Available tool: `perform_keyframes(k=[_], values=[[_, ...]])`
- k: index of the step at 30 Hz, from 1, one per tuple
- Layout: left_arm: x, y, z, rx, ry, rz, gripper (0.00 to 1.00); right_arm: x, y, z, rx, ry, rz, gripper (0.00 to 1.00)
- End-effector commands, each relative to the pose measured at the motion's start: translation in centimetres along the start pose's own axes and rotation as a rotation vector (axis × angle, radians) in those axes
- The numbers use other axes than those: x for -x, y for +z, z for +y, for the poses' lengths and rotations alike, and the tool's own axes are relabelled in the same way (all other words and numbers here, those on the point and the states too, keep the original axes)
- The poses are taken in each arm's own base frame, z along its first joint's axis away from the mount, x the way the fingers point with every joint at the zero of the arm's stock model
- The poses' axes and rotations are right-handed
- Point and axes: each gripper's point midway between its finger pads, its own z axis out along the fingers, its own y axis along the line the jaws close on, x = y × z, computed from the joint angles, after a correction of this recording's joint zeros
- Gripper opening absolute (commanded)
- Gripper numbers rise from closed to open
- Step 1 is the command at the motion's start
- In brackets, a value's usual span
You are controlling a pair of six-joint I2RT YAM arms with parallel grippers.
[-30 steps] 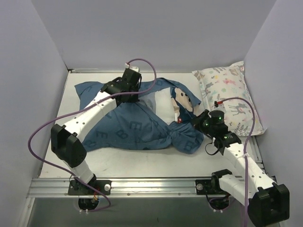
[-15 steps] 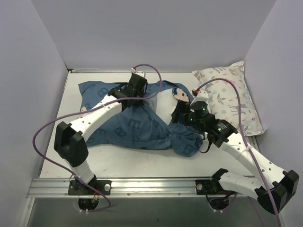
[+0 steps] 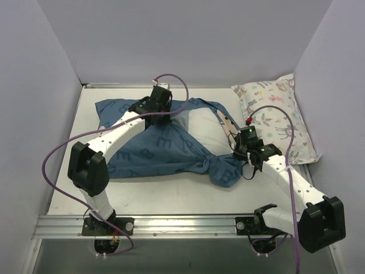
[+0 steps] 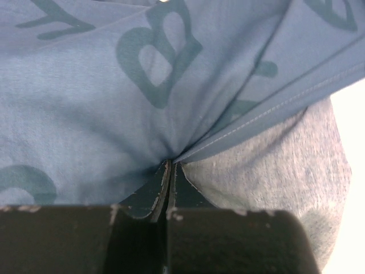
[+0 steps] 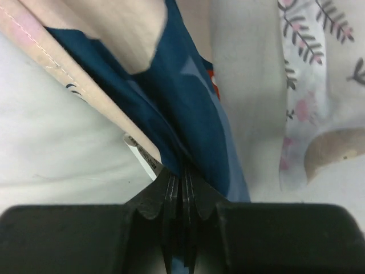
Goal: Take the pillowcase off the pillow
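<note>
The dark blue pillowcase (image 3: 151, 151) lies creased mid-worktop (image 3: 171, 194), soft cloth with darker letters, and the plump white pillow (image 3: 202, 128) is bared toward its 2 o'clock. The left claw (image 4: 169, 166) is pinched tight on a pleat of it at 12 o'clock. The right claw (image 5: 182, 171) clamps its hem at 3 o'clock (a small tag (image 5: 142, 157) shows beside the tips).

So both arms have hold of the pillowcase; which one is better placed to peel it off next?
Probably right. The right fingers are shut on the pillowcase hem wrapping the exposed pillow on that side, so they could draw it across. The left fingers pinch its far edge.
</note>
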Motion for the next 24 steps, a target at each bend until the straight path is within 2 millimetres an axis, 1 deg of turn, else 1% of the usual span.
perform_keyframes(k=[1,2,3,4,5,6,7,8,9,10,11,12,13,14,15,17,18,19,20,21,22,24], values=[[-0.2,1.3,6.0,0.133,-0.065,0.058,0.0,-2.4,-0.7,-2.3,0.009,0.091,0.038,0.01],[0.5,1.6,7.8,0.158,-0.102,0.049,0.0,-3.0,-0.4,-2.2,0.026,0.124,0.053,0.0],[0.9,1.5,8.5,0.16,-0.127,0.041,0.0,-4.1,0.5,-2.1,0.055,0.153,0.056,0.01],[1.1,1.6,8.8,0.153,-0.142,0.04,0.0,-5.4,1.0,-0.8,0.124,0.214,0.105,0.03],[1.3,1.7,9.5,0.162,-0.153,0.035,0.0,-6.0,1.8,-0.2,0.151,0.243,0.12,0.05],[1.3,1.9,9.6,0.167,-0.152,0.035,0.0,-6.8,2.6,0.6,0.193,0.267,0.143,0.04],[1.2,2.0,9.6,0.167,-0.153,0.038,0.0,-6.3,3.7,2.3,0.28,0.332,0.108,0.03],[0.8,2.1,9.1,0.141,-0.152,0.055,0.0,-7.8,4.3,4.1,0.366,0.355,0.199,0.0],[0.2,2.3,8.3,0.121,-0.142,0.072,0.0,-6.2,4.6,6.2,0.479,0.378,0.149,0.0],[-0.1,2.3,7.7,0.105,-0.13,0.081,0.0,-7.6,5.6,6.8,0.504,0.399,0.205,0.0],[-0.6,2.2,6.7,0.078,-0.106,0.092,0.0,-7.7,5.0,8.5,0.59,0.436,0.237,0.0],[-1.2,1.8,5.0,0.049,-0.04,0.095,0.0,-5.7,4.7,10.0,0.681,0.44,0.161,0.0],[-1.4,1.5,4.1,0.04,-0.001,0.089,0.01,-5.8,4.8,10.2,0.695,0.456,0.164,0.0],[-1.0,0.6,3.9,0.065,0.031,0.064,0.06,-5.5,4.7,10.6,0.71,0.464,0.16,0.0],[-0.7,-0.2,2.5,0.046,0.074,0.046,0.16,-5.3,4.6,10.8,0.711,0.457,0.153,0.0],[0.4,-1.9,2.0,0.045,0.097,0.009,0.25,-4.4,4.1,11.3,0.718,0.418,0.126,0.0],[1.9,-2.9,1.7,0.053,0.106,-0.035,0.38,-4.9,4.2,11.2,0.684,0.382,0.122,0.0],[2.3,-3.7,1.1,0.05,0.121,-0.054,0.44,-4.4,3.6,11.4,0.683,0.363,0.1,0.0],[3.1,-4.7,0.9,0.05,0.128,-0.073,0.51,-4.3,3.6,11.3,0.664,0.349,0.089,0.0],[3.9,-5.5,0.8,0.058,0.14,-0.099,0.57,-4.6,3.4,11.4,0.647,0.313,0.096,0.0],[5.1,-6.6,-0.2,0.039,0.143,-0.133,0.65,-4.2,3.1,11.4,0.638,0.301,0.071,0.0],[6.0,-7.8,-0.7,0.026,0.164,-0.16,0.7,-4.0,2.9,11.7,0.636,0.275,0.065,0.0]])
